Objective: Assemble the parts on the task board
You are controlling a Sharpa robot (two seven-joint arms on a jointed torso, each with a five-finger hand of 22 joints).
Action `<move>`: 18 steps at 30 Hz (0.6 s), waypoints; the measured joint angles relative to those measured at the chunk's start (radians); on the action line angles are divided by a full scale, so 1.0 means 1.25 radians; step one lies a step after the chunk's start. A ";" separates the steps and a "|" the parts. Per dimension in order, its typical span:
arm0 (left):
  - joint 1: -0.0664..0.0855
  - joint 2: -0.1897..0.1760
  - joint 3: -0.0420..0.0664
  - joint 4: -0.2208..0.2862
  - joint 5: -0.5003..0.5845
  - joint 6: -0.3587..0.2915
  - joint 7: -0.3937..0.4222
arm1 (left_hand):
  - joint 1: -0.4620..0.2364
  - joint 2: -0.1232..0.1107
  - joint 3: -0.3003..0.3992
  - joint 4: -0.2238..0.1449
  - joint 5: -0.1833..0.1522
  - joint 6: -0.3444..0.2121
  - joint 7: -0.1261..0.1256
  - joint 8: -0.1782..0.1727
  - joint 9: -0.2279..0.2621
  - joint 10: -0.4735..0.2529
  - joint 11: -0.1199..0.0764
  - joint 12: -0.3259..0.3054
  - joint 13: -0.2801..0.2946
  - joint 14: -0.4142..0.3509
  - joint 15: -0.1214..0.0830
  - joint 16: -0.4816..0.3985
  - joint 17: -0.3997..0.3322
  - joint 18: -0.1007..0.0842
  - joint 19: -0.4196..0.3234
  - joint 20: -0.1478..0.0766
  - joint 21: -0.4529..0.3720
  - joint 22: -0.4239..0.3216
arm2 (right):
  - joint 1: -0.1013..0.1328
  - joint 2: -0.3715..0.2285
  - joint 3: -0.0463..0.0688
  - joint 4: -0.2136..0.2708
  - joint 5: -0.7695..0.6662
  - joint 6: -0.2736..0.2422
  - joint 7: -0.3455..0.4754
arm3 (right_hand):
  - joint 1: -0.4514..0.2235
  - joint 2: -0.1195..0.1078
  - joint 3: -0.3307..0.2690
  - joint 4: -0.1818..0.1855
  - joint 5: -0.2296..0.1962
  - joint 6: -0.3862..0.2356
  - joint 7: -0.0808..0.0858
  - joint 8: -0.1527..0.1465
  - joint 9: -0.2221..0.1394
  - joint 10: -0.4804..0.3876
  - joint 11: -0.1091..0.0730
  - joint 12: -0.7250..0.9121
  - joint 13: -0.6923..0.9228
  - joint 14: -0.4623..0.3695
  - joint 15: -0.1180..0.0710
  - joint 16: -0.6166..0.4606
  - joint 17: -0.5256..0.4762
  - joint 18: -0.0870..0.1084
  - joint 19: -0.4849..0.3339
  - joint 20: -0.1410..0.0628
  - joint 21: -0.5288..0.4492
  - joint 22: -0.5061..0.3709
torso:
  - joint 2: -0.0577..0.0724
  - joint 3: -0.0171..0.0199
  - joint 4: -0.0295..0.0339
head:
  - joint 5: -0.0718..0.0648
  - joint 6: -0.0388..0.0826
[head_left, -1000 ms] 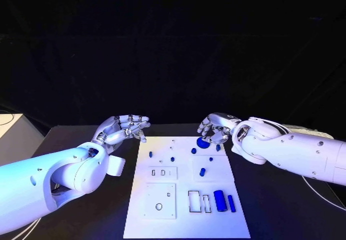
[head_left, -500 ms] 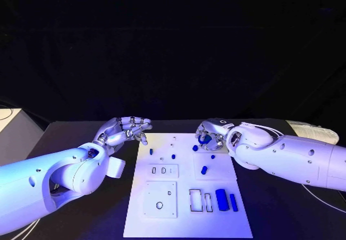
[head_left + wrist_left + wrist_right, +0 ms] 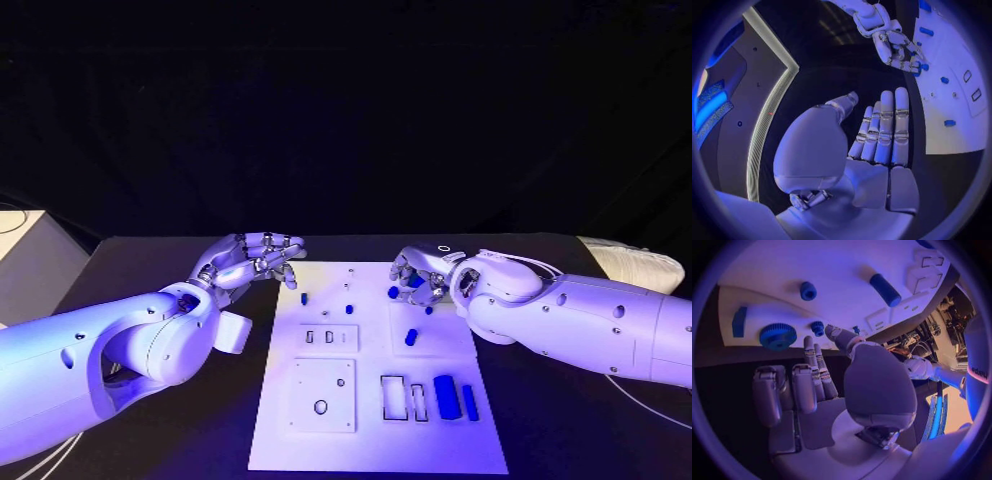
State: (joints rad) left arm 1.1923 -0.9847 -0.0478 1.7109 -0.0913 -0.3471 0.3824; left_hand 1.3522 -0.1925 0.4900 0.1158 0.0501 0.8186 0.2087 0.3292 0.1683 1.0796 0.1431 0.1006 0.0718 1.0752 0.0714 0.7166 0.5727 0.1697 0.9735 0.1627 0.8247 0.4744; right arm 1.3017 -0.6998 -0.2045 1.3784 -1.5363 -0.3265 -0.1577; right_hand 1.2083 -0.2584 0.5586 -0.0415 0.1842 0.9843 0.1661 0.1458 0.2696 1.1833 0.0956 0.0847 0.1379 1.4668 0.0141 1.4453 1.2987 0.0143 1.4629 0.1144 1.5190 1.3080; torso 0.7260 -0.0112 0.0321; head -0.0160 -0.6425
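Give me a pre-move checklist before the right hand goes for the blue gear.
1. Right hand empty: ok, fingers apart in the right wrist view.
2. Blue gear in sight: ok, lying on the task board.
3. Right hand over the gear: ok, fingers reach toward it.
4. Left hand off the board: ok, beside its edge.
5. Gear's seat free: cannot tell.

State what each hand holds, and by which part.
Nothing is held. The left hand is open beside the task board; the right hand hovers open near the blue gear.
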 measured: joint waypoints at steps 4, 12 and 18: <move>0.000 0.000 0.000 -0.001 0.000 0.001 -0.002 | 0.000 0.000 0.000 0.000 0.000 0.000 0.000 0.000 0.000 0.000 0.000 -0.004 0.000 0.000 0.000 0.000 0.000 0.000 0.000 0.000 0.005 0.002 | -0.001 0.004 0.000 0.000 -0.003 0.000 -0.003 | 0.000 0.000 0.000 0.000 0.000 0.000 0.000 0.000 0.001 -0.003 0.000 -0.003 0.001 0.000 0.000 0.000 0.000 0.000 0.000 0.000 0.000 0.000 | 0.001 0.0001 0.0001 | 0.002 -0.002; 0.000 0.000 0.000 -0.001 0.000 0.002 -0.004 | -0.003 0.003 0.002 0.002 0.000 0.000 0.000 0.000 0.000 0.000 0.000 -0.004 0.000 0.000 0.000 0.000 0.001 0.000 -0.006 0.000 0.005 0.003 | -0.002 0.014 0.000 -0.007 -0.010 0.000 -0.010 | 0.006 0.006 0.000 0.000 0.000 0.003 -0.003 0.004 0.004 -0.004 0.001 -0.003 0.003 0.000 0.000 0.000 -0.001 0.000 0.000 0.000 -0.001 0.000 | 0.003 -0.0002 -0.0002 | 0.004 -0.002; 0.000 -0.001 0.000 0.000 0.001 0.003 -0.005 | -0.003 0.003 0.002 0.002 0.000 0.000 0.000 0.000 0.000 0.000 0.000 -0.004 0.000 0.000 0.000 0.000 0.001 0.000 -0.006 0.000 0.005 0.003 | -0.004 0.018 0.000 -0.014 -0.018 0.000 -0.015 | 0.011 0.011 0.004 0.004 0.000 0.013 -0.004 0.007 0.009 -0.010 0.002 -0.003 0.005 0.000 0.000 -0.003 -0.004 0.000 0.000 0.000 -0.003 0.000 | 0.004 -0.0003 -0.0005 | 0.005 -0.004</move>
State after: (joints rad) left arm 1.1924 -0.9860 -0.0477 1.7113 -0.0905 -0.3432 0.3762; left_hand 1.3483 -0.1885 0.4928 0.1187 0.0500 0.8186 0.2087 0.3292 0.1680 1.0796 0.1431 0.0959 0.0718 1.0754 0.0715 0.7164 0.5737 0.1696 0.9664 0.1627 0.8316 0.4785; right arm 1.2971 -0.6774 -0.2043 1.3612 -1.5584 -0.3267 -0.1760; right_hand 1.2216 -0.2452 0.5633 -0.0370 0.1842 1.0012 0.1610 0.1548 0.2807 1.1710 0.0976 0.0809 0.1443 1.4667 0.0141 1.4411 1.2938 0.0143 1.4628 0.1143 1.5152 1.3077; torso 0.7304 -0.0116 0.0315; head -0.0097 -0.6475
